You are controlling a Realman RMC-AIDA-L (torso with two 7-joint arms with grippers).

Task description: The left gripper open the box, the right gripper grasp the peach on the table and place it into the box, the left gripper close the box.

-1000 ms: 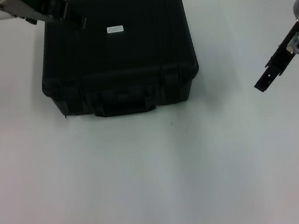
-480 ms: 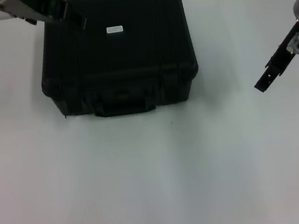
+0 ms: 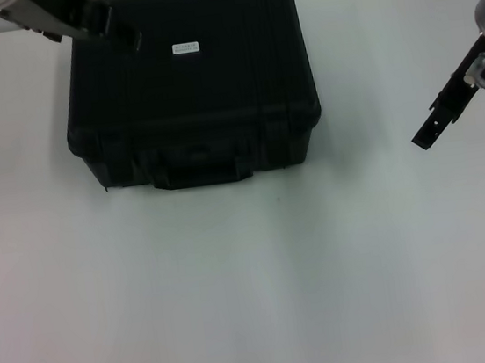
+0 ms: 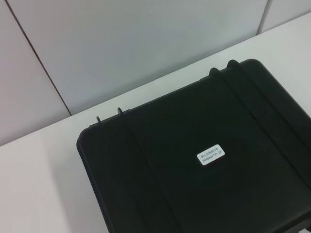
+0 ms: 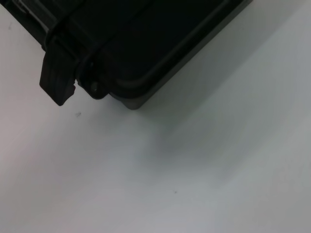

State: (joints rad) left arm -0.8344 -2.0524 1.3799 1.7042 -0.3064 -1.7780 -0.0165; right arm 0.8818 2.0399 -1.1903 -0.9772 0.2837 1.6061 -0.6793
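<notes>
The black box [image 3: 193,99] stands shut at the back middle of the white table, its handle and latches facing me and a small white label [image 3: 185,47] on the ribbed lid. My left gripper [image 3: 125,36] hovers over the lid's back left corner. The left wrist view shows the lid [image 4: 194,189] and its label [image 4: 211,156] from above. Well clear of the box, my right gripper [image 3: 425,136] hangs low over the table at the right. One front corner of the box [image 5: 146,43] with a latch [image 5: 58,80] shows at the top left of the right wrist view. The peach is out of view.
The white table [image 3: 255,286] stretches bare in front of the box and to both sides. A pale wall [image 4: 121,43] rises just behind the table's back edge, close to the box's hinges.
My left gripper has opened slightly wider over the lid. The box and the right arm have not moved.
</notes>
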